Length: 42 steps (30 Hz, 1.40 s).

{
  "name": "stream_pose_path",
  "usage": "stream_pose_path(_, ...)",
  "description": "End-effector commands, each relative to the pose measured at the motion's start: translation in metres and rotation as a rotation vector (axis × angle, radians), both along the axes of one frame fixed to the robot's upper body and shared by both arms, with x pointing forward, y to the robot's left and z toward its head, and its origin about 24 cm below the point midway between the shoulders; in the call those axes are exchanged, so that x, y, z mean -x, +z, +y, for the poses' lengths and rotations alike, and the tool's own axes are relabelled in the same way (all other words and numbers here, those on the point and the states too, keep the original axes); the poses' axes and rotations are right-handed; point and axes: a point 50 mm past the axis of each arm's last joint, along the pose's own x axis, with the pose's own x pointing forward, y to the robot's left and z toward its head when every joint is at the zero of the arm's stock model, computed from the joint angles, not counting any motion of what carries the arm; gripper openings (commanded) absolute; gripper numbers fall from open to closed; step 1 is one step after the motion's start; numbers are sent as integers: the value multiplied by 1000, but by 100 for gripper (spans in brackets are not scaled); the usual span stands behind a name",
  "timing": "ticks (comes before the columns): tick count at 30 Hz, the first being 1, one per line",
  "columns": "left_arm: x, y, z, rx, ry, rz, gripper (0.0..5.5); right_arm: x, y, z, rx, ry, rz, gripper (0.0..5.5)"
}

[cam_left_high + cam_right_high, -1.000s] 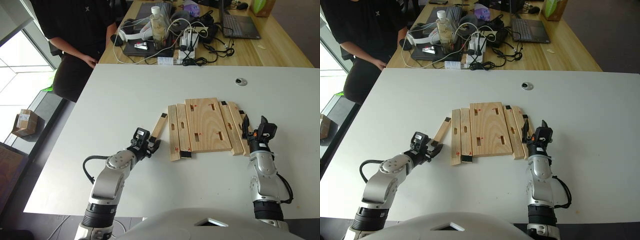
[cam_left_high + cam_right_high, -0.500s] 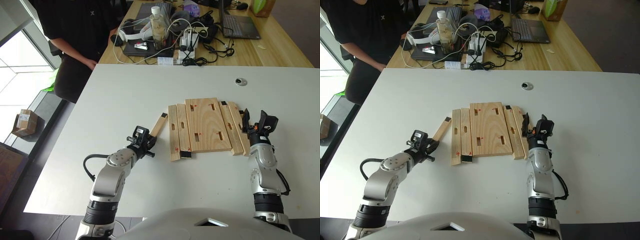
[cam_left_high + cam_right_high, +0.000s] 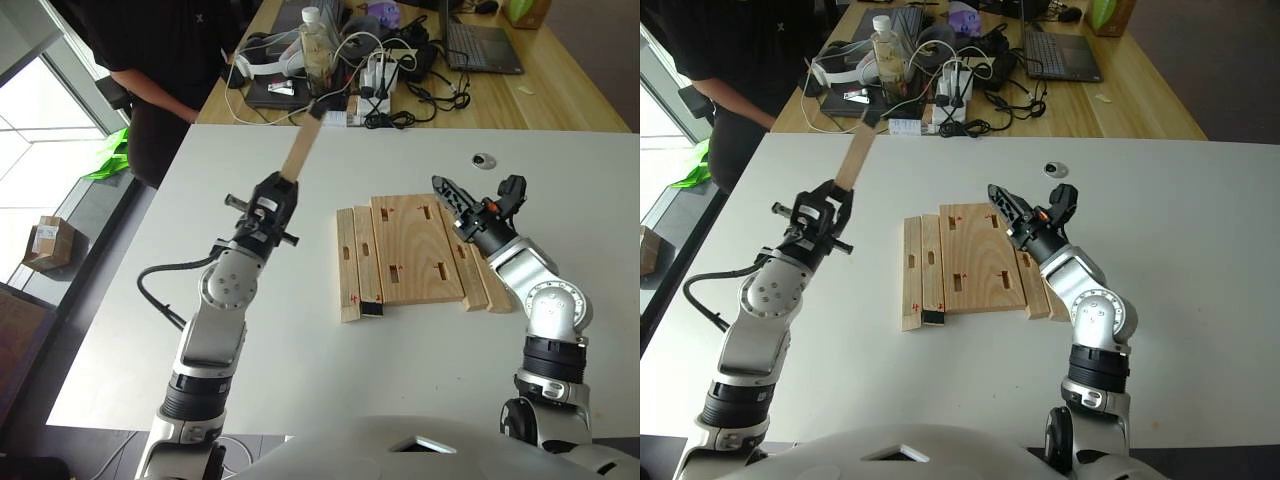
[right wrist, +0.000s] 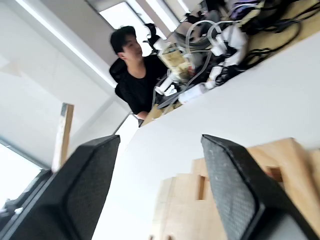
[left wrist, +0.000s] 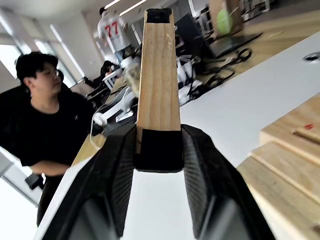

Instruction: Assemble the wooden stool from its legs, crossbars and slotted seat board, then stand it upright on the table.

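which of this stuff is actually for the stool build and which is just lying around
For the job:
- wooden bar, held up in the left gripper
- slotted seat board, flat on the table
- left bars and right bars, lying along its sides
- right gripper, open above the board

Lying about:
- bottle, laptop and cables on the far desk
- grommet in the white table

I see white table (image 3: pixel 300 380) | wooden desk (image 3: pixel 560 100) behind, cluttered: laptop (image 3: pixel 482 50), bottle (image 3: pixel 315 45), cables (image 3: pixel 400 65) | daylit window (image 3: pixel 30 100) left | cardboard box (image 3: pixel 48 243) on floor
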Motion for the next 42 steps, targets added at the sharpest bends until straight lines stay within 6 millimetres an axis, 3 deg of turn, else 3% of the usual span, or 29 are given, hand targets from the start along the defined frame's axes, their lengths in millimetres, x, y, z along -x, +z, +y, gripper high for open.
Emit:
stream_pose_path(1, 13, 16, -34, 91, -300, 16, 129, 2, 29, 17, -74, 299, -77, 304)
stream_pose_path(4, 16, 22, -45, 145, -391, 29, 129, 3, 39, 21, -97, 398, -105, 304)
stream_pose_path(10, 23, 20, -57, 140, -453, 46, 129, -2, 42, 21, -123, 418, -91, 304)
stream_pose_path(23, 24, 16, -56, 111, -425, 32, 129, -7, 48, 3, -138, 427, -84, 295)
stream_pose_path(39, 24, 16, -58, 107, -421, 22, 129, -8, 46, 7, -155, 425, -77, 295)
stream_pose_path(42, 24, 18, -57, 123, -411, 11, 129, -9, 40, 6, -84, 372, -63, 295)
